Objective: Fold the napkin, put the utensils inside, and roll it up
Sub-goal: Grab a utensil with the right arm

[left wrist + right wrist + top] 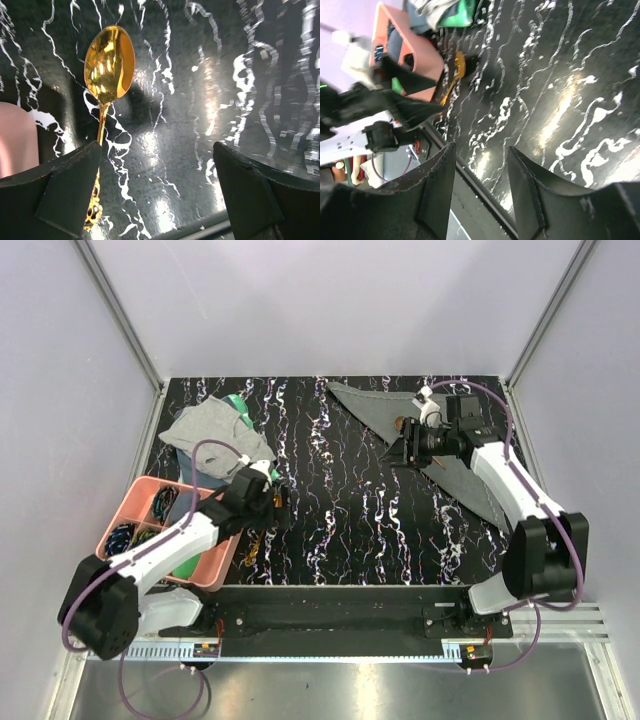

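Beside the pink tray (146, 483), the gold spoon (109, 57) lies flat under the left gripper (157, 172), jaws wide and empty; light, stiff, probably slick, it wants pinching across its thin handle; the right gripper (480, 172), half-parted, empty, hovers by the charcoal napkin (482, 492).

1. A black table (330, 530) with white marble-like veining is seen at the centre.
2. Behind the table and to both its sides, plain pale lilac walls (340, 300) are set.
3. Slanted aluminium posts (120, 318) are fixed at the table's far corners.
4. Along the table's near edge, a slotted metal rail (330, 652) is mounted.
5. Bright glare patches are reflected in the table's glossy top.
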Controlling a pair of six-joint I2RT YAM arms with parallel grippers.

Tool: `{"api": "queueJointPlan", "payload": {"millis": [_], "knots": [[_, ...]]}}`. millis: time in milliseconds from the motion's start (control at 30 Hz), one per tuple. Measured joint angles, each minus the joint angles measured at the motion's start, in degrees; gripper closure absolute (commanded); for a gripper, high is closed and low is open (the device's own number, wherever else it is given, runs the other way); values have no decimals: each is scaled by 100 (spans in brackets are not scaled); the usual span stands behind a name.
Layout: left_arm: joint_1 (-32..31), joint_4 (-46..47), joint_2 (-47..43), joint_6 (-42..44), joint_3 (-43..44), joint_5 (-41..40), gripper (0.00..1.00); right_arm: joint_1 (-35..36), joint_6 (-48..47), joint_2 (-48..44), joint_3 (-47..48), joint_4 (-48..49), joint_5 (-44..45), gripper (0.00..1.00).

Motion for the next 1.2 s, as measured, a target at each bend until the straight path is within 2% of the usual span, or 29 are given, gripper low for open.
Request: {"api": "queueJointPlan", "payload": {"millis": [167,400,900,1200], "knots": [[-282,181,442,-55,-66,-503,2,0,35,-680,-450,9,-129,45],[-313,472,682,-90,-210,-863,1,0,50,-879,-717,9,-125,44],[-367,1281,1095,-103,-435,-748,1,0,120,-876,-1012,162,-111,44],[-859,2002,1408,-568,-393,-525,1,0,142,-866,-1106,306,-94,44]]}}
